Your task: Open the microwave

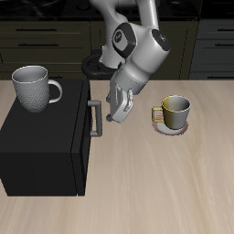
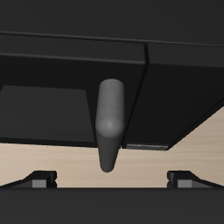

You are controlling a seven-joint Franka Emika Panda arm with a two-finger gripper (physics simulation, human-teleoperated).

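Note:
The microwave [image 1: 44, 146] is a large matte black box on the table, its door shut as far as I can see. Its grey vertical bar handle [image 1: 92, 119] stands on the face turned toward my gripper. My gripper [image 1: 111, 116] is open and empty, close beside the handle without touching it. In the wrist view the handle [image 2: 108, 122] stands straight ahead against the black microwave front [image 2: 52, 87]. It lies in line with the gap of my gripper [image 2: 112, 179], whose fingertips [image 2: 39, 179] stay short of it.
A grey mug [image 1: 34, 89] stands on top of the microwave. A yellow mug [image 1: 174, 111] sits on a small plate [image 1: 170, 130] beside my gripper, on the side away from the microwave. Dark cabinet drawers [image 1: 46, 37] run behind the table.

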